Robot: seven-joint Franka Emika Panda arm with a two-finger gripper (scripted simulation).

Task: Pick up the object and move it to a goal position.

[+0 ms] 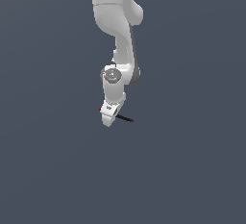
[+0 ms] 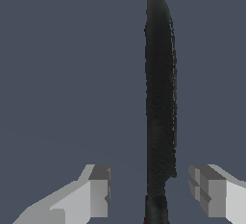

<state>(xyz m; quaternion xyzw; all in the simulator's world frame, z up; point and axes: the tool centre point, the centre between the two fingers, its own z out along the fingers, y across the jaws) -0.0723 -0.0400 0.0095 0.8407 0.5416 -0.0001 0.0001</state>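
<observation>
The object is a knife with a black blade (image 2: pixel 159 88) lying lengthwise between my two fingers, with a hint of red at its near end at the frame's edge. My gripper (image 2: pixel 153 190) is open around it, with a gap on each side between the knife and the grey pads (image 2: pixel 100 189). In the exterior view the gripper (image 1: pixel 108 118) hangs low at the end of the white arm. There the knife (image 1: pixel 126 118) pokes out toward the exterior view's right, and a small red speck (image 1: pixel 100 108) shows by the hand.
The white arm (image 1: pixel 115 35) comes down from the top of the exterior view. Around it lies only a plain dark grey-blue ground (image 1: pixel 192 170).
</observation>
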